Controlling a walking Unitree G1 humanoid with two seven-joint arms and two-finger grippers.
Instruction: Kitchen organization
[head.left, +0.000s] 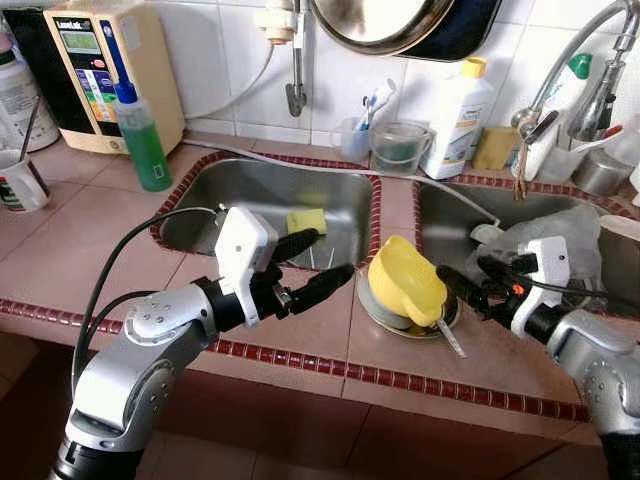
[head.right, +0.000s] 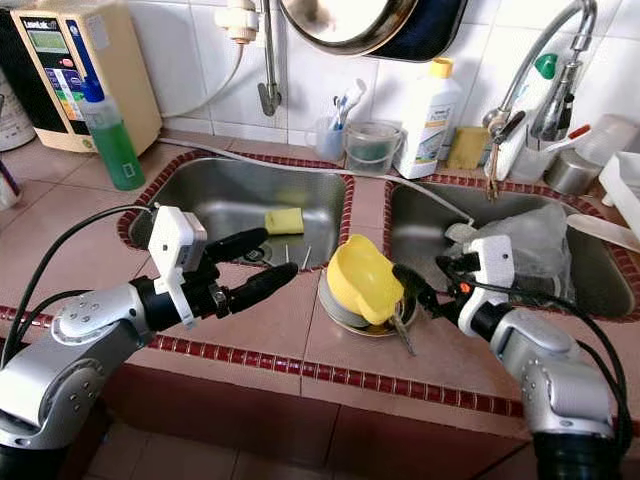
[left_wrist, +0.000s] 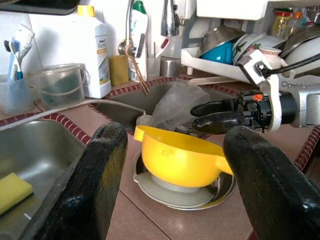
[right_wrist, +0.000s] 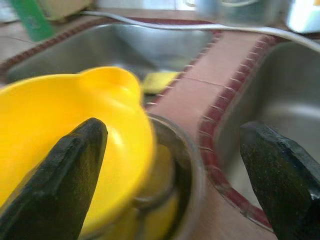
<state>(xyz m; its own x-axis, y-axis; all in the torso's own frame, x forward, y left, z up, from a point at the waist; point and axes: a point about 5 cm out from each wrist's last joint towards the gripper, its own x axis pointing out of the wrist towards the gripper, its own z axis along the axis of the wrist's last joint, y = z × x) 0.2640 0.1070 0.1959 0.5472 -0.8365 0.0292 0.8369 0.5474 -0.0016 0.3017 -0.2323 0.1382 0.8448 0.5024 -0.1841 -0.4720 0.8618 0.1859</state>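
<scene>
Left wrist view: the yellow scoop (left_wrist: 177, 160) is seen tilted in a steel dish (left_wrist: 212, 192) between the sinks. Both grippers, left (head.left: 318, 268) and right (head.left: 470, 278), are held open. Light, slick plastic is judged; its rim is best pinched.

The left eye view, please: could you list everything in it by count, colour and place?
Scoop: 1, yellow, tilted on the metal plate between the sinks.
Metal plate: 1, silver, on the counter strip.
Sponge: 1, yellow, in the left sink.
Sinks: 2, steel, side by side.
Soap bottle: 1, green, left of the left sink.
White bottle: 1, yellow cap, behind the sinks.
Clear tub: 1, beside the white bottle.
Water unit: 1, cream, back left.
Plastic bag: 1, clear, in the right sink.
Left end effector: open, left of the scoop.
Right end effector: open, right of the scoop.
</scene>
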